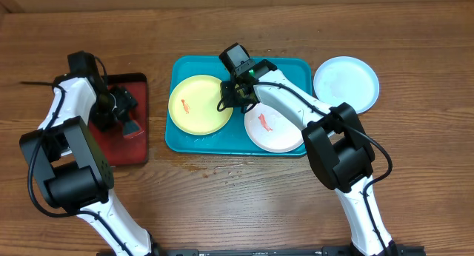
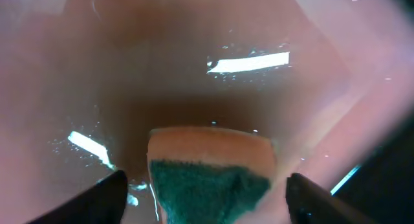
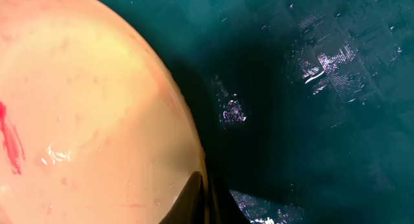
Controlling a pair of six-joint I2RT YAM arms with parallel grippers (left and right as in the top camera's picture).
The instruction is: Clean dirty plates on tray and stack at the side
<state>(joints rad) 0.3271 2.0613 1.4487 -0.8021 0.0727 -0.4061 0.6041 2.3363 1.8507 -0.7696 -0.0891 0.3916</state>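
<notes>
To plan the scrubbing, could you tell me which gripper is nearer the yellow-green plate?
Right. The right gripper pinches the yellow-green plate at its right rim; the left gripper hovers over the red tray, well to its left.

The tray point(image 1: 178, 143) is coloured teal. The yellow plate point(image 1: 204, 108) and the white plate point(image 1: 285, 137) are each marked with a red-orange smear; the third plate point(image 1: 346, 83) is coloured pale blue.
</notes>
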